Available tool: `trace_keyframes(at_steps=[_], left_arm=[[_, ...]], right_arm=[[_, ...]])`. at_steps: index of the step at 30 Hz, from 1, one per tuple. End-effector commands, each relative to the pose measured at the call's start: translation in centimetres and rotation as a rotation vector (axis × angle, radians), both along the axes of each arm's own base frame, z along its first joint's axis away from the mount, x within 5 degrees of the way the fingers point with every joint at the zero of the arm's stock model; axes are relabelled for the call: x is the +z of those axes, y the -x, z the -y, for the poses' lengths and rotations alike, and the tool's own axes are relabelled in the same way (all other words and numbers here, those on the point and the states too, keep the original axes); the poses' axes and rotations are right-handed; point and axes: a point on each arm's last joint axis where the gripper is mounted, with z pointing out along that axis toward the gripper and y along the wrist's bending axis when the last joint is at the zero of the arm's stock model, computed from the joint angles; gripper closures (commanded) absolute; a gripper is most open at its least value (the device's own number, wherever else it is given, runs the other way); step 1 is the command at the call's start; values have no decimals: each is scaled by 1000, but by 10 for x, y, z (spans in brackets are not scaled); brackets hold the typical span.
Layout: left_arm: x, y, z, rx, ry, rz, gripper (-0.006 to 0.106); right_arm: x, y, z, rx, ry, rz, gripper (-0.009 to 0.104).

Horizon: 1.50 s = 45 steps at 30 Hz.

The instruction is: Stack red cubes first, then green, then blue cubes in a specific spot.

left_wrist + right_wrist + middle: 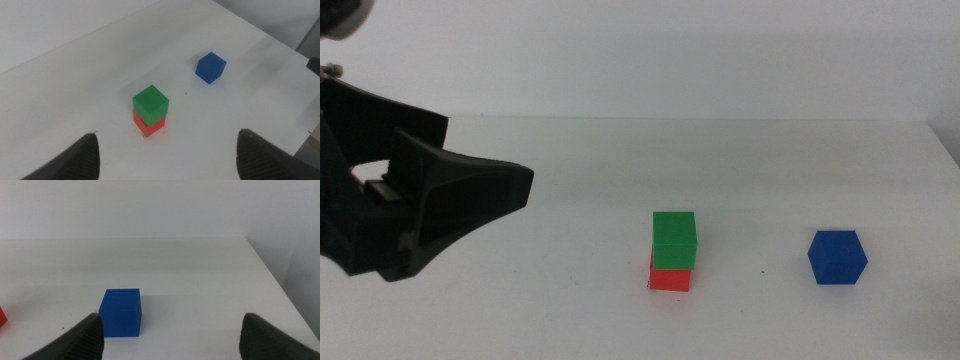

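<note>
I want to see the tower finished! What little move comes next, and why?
Probably the right end effector, open and empty, moves forward to close on the blue cube. Green cube already sits on red cube; blue stands alone beside them.

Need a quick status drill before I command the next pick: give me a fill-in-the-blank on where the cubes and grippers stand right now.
1. The small matte green cube sits on top of the small matte ____ cube.
2. The small matte blue cube stands alone on the white ____.
3. The left gripper, jaws ____, holds nothing.
4. The right gripper faces the ____ cube.

Missing: red; table; open; blue
</note>
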Motion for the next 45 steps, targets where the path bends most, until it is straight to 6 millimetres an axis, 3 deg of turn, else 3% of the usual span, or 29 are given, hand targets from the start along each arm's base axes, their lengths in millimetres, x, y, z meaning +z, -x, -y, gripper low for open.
trace_keyframes(at_steps=[1,5,7,9,13,15,17,20,22,27,31,35,38,45], left_arm=[[2,0,0,3,13,13,7],[2,0,-1,4,11,14,7],[2,0,-1,4,11,14,7],[2,0,-1,4,11,14,7],[2,0,-1,4,11,14,7],[2,0,-1,4,11,14,7],[2,0,-1,5,11,17,7],[2,2,-2,5,14,21,7],[2,2,-2,5,14,21,7],[3,2,-2,5,15,23,7],[3,2,-2,5,15,23,7],[3,2,-2,5,15,23,7],[3,2,-2,5,15,23,7],[3,2,-2,5,15,23,7]], right_arm=[[-1,0,1,-7,18,6,2],[9,-1,0,-10,-49,114,2],[21,-1,0,-14,-103,244,2],[35,1,0,-15,-203,267,2],[88,-15,-3,-10,-196,4,2],[109,-32,-4,7,-135,-202,2],[120,-49,-5,36,-59,-375,2],[126,-81,-8,34,-120,-505,2],[123,-99,-9,34,-135,-561,2],[92,-141,-18,69,-268,-705,2],[68,-170,-24,125,-191,-815,2],[60,-203,-36,99,-147,-915,2],[47,-234,-55,63,-13,-1001,2],[9,-276,-75,25,76,-1100,2]])
